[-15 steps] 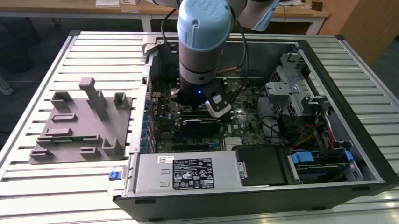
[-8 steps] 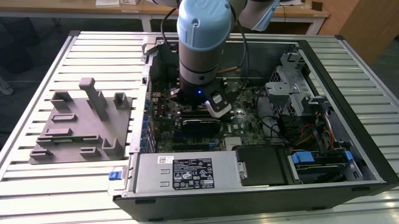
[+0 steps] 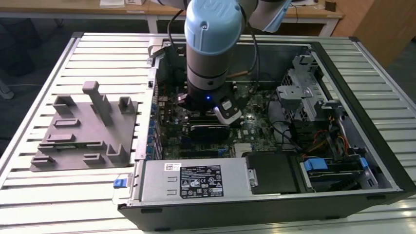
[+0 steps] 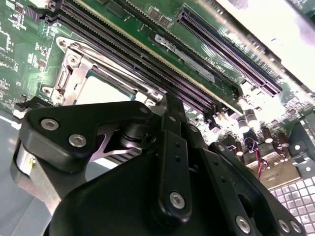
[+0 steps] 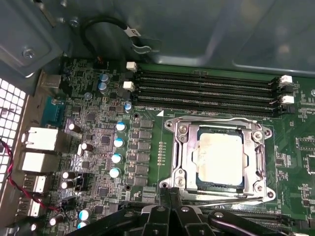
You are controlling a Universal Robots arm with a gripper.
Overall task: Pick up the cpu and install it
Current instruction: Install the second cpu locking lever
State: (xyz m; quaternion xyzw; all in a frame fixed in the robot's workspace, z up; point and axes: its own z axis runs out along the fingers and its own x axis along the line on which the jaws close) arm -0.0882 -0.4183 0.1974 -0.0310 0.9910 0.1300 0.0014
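The cpu (image 5: 219, 160), a square chip with a pale smeared metal top, lies flat inside the metal-framed socket (image 5: 179, 147) on the green motherboard (image 5: 98, 123). It also shows in the second wrist view as the cpu (image 4: 98, 91) just beyond the gripper. My gripper (image 5: 170, 192) hovers low at the socket's edge, beside the chip, with its black fingers together and nothing between them. In the exterior view the arm stands upright inside the open computer case (image 3: 364, 97), with the gripper (image 3: 206, 116) down over the board.
Empty memory slots (image 5: 206, 93) run along one side of the socket, with capacitors (image 5: 118, 142) on another. A grey pegged fixture (image 3: 85, 129) lies on the slatted table at the exterior view's left. The power supply (image 3: 195, 180), drive cage (image 3: 305, 92) and cables (image 3: 318, 141) crowd the case.
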